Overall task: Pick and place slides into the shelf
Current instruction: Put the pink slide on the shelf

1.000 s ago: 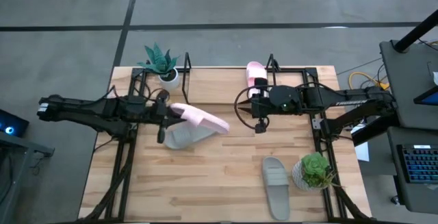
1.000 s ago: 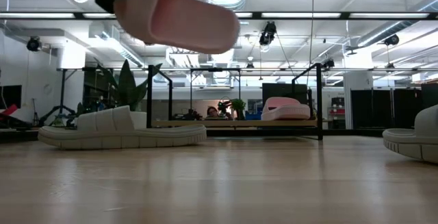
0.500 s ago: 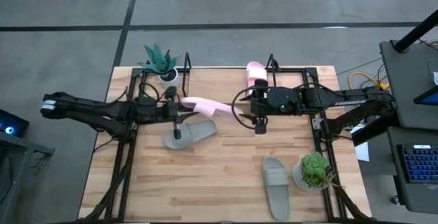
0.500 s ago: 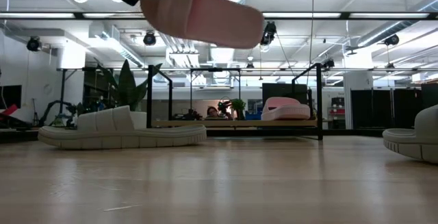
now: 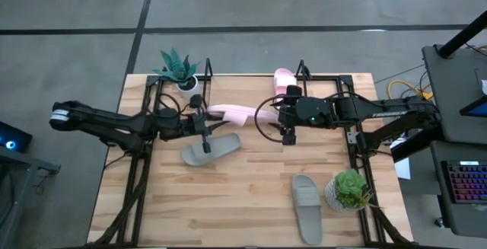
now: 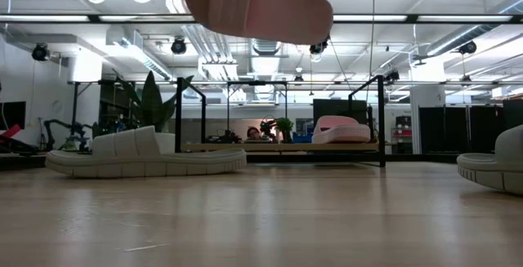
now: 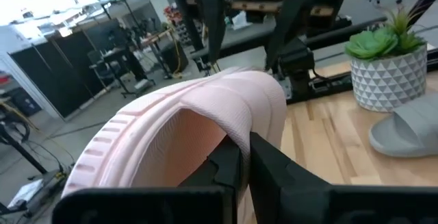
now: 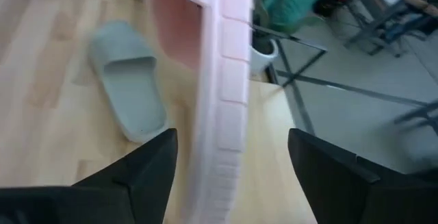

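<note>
Aloft, left tool (image 5: 199, 116) clamps a ribbed, rubbery pink slide (image 5: 232, 113).

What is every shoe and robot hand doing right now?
held pink slide: in the air, gripped by the left gripper
pink slide on the shelf: resting on the shelf
grey-green slide: flat on the table
second grey-green slide: flat by a potted plant
left gripper: shut
right gripper: open, fingers either side of the held slide

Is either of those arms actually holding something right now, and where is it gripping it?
Yes. The left gripper holds a pale pink slide in the air, clamped on its broad strap. The right gripper is open beside it, holding nothing.
</note>
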`<state>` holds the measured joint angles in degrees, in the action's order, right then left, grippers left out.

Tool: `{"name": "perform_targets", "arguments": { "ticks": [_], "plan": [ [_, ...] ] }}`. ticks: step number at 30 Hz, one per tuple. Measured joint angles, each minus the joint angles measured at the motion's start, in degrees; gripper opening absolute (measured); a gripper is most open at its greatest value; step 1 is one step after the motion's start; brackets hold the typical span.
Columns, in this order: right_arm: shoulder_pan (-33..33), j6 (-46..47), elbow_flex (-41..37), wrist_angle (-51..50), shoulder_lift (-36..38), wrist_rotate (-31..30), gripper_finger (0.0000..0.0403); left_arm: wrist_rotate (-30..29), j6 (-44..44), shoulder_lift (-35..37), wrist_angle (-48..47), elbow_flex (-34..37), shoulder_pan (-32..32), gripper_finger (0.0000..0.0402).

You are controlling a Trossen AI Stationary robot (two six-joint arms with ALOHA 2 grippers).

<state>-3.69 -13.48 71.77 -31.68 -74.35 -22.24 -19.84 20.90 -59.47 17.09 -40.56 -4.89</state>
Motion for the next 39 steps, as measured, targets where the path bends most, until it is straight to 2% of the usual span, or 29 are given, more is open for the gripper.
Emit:
{"name": "perform_targets", "arguments": {
  "ticks": [7, 11, 15, 19, 26, 27, 33, 39],
  "plan": [
    [0.64, 0.79, 0.00, -1.60, -0.15, -0.37, 0.0263, 0.12, 4.31, -2.09, 5.66, -0.04, 0.00, 0.0000],
    [0.73, 1.05, 0.00, -1.53, -0.15, -0.37, 0.0260, 2.45, 5.18, -3.25, 6.91, -0.04, 0.00, 0.0000],
    [0.73, 1.53, 0.00, -1.16, -0.15, -0.37, 0.0239, 2.86, 5.51, -4.13, 8.99, -0.04, 0.00, 0.0000],
    [0.73, 1.56, -0.12, -1.46, -0.15, -0.36, 0.0190, 2.97, 5.58, -4.45, 9.48, -0.05, 0.00, 0.0000],
    [0.73, 3.68, 0.13, -4.14, -0.15, -0.09, 0.0056, 3.29, 5.49, -4.49, 9.48, -0.07, 0.00, 0.0002],
    [0.73, 3.91, 0.19, -4.74, -0.15, 0.19, 0.0056, 3.40, 5.49, -4.48, 9.45, -0.07, 0.00, 0.0005],
    [1.02, 4.25, 0.20, -7.50, -0.12, 2.21, 0.0056, 3.54, 5.95, -4.58, 9.16, -0.07, -0.02, 0.0043],
    [3.00, 8.28, 1.86, -15.16, -0.07, 5.61, 0.0056, 4.57, 12.23, -4.52, 8.61, -0.04, -0.01, 0.0126]
  ]
}}
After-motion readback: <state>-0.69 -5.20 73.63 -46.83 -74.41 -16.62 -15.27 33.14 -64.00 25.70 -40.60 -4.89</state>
